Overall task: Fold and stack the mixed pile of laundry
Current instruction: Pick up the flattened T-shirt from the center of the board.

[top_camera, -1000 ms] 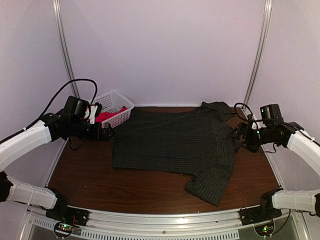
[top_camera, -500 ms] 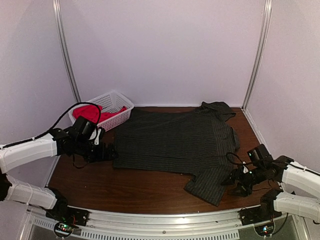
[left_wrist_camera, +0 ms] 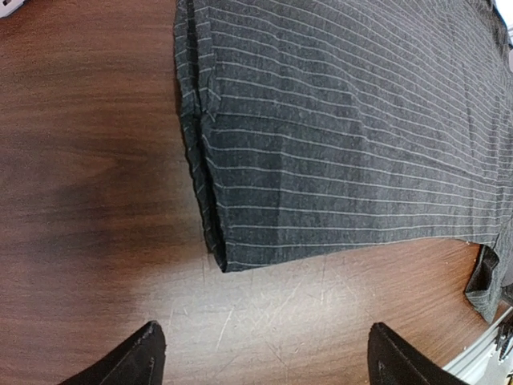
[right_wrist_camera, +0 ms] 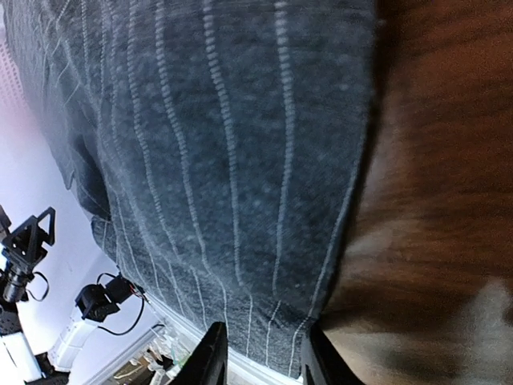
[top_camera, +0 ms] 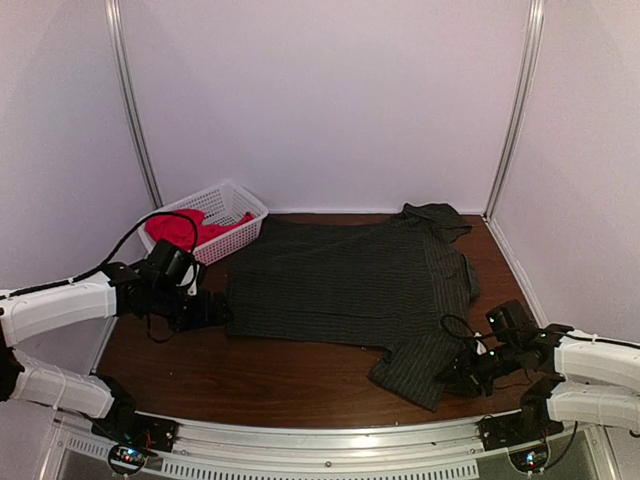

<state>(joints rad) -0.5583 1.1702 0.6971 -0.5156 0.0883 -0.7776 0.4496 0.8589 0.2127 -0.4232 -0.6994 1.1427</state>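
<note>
My left gripper (top_camera: 207,311) hangs low over the dark brown wooden table (top_camera: 260,368), its fingers (left_wrist_camera: 143,357) spread wide with nothing between them, just short of the near left corner of the dark charcoal pinstriped collared shirt (left_wrist_camera: 337,144). Behind it, the bright red-pink T-shirt (top_camera: 188,228) lies bunched in the white plastic lattice basket (top_camera: 236,238). The pinstriped shirt (top_camera: 340,280) is spread flat across the middle of the table. At its near right sleeve hem (right_wrist_camera: 224,160), my right gripper (top_camera: 457,378) is drawn narrow around the cloth edge; I cannot tell whether it pinches.
</note>
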